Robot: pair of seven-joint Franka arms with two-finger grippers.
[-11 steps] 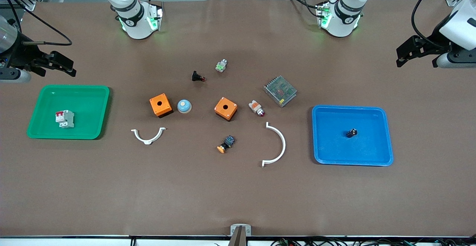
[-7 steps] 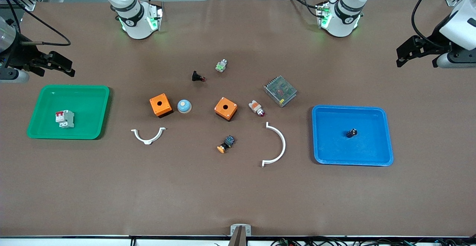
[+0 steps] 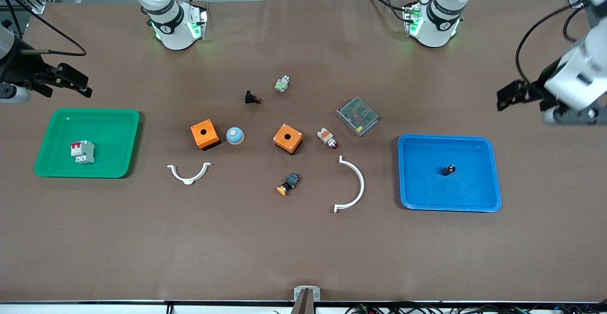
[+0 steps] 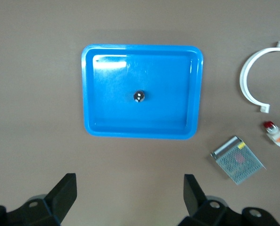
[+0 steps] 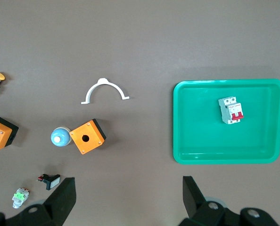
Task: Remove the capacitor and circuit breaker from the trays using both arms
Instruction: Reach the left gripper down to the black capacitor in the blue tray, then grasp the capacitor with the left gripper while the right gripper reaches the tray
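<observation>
The capacitor (image 3: 448,169), a tiny black cylinder, stands in the blue tray (image 3: 427,186) at the left arm's end; it also shows in the left wrist view (image 4: 140,95), in the tray (image 4: 111,108). The grey-white breaker (image 3: 82,152) with red levers lies in the green tray (image 3: 111,133) at the right arm's end; it also shows in the right wrist view (image 5: 231,110), in the tray (image 5: 196,127). My left gripper (image 3: 508,96) (image 4: 129,195) is open and empty, up in the air beside the blue tray. My right gripper (image 3: 76,82) (image 5: 129,195) is open and empty, up beside the green tray.
Between the trays lie two orange boxes (image 3: 205,133) (image 3: 288,138), a blue dome button (image 3: 234,135), two white curved clips (image 3: 188,173) (image 3: 353,186), a mesh-covered metal box (image 3: 357,115), an orange-capped button (image 3: 288,184), a black red-tipped part (image 3: 252,98) and a white-and-orange part (image 3: 327,137).
The left arm has swung so its gripper sits lower in the front view, closer to the blue tray. The right gripper has barely moved. Nothing on the table moved.
</observation>
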